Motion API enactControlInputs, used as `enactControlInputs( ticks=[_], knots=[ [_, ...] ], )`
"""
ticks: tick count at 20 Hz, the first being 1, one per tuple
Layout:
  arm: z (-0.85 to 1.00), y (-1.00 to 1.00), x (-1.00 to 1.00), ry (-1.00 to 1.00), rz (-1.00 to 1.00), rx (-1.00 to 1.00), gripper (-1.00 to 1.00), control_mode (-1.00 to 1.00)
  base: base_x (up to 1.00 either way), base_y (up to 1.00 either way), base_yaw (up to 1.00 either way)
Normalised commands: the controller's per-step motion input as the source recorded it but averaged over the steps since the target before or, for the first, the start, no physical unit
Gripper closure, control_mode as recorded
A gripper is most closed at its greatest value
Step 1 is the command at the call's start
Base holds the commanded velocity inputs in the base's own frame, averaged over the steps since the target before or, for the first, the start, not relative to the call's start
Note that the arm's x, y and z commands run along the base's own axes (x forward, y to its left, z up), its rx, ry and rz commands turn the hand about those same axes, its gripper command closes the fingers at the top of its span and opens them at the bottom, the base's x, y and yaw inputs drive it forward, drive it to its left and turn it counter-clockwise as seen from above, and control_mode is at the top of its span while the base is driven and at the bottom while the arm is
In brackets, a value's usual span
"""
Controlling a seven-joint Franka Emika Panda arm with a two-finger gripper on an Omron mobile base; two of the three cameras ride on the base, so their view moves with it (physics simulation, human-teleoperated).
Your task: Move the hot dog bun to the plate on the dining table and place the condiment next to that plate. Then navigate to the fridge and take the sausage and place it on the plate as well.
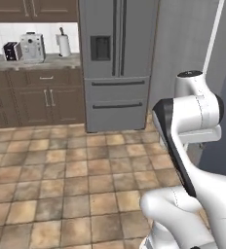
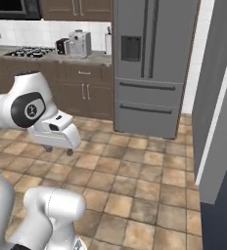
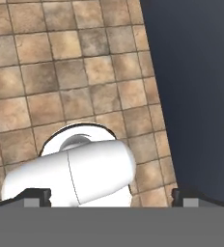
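Kitchen w/ brown-tan square tiled floor [image 1: 61,180] filling lower half of both base views; dark brown wood base cabinets [image 1: 34,97] w/ small metal handles along left side of left base view, grey worktop above them; tall grey steel fridge [image 1: 116,63] w/ long dark vertical handles and dark dispenser recess stands at top centre of left base view, top centre-right of right base view [image 2: 152,63], all doors and drawers closed; on worktop left of fridge: boxy silver coffee machine [image 1: 32,46], small black toaster [image 1: 11,50], white paper-towel roll on stand [image 1: 64,44]; black gas hob [image 2: 27,51] at upper left of right base view, dark microwave front [image 2: 8,6] above it in top left corner; tall dark grey-blue panel [image 2: 223,122] w/ pale edge along right side of right base view, same dark panel over right part of hand view.

White arm folded up close to base, lower right in left base view, lower left in right base view; hand points down at floor; in hand view two small dark fingertips [image 3: 36,195] sit at bottom left and bottom right, far apart, so gripper [image 3: 111,197] jaws stand wide open, nothing between them; floor tiles below.
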Motion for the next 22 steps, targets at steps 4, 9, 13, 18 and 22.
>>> enactControlInputs(
  ticks=[4,9,13,18,22],
  knots=[
    [0.0,0.0,0.0,0.0,0.0,0.0,-1.0,1.0,1.0,-0.01,-0.2],
    [0.0,0.0,0.0,0.0,0.0,0.0,-1.0,1.0,1.0,-0.01,-0.13],
    [0.0,0.0,0.0,0.0,0.0,0.0,-1.0,1.0,1.0,0.0,-0.07],
    [0.0,0.0,0.0,0.0,0.0,0.0,-1.0,1.0,1.0,0.0,-0.07],
    [0.0,0.0,0.0,0.0,0.0,0.0,-1.0,1.0,1.0,0.0,-0.06]
  ],
)
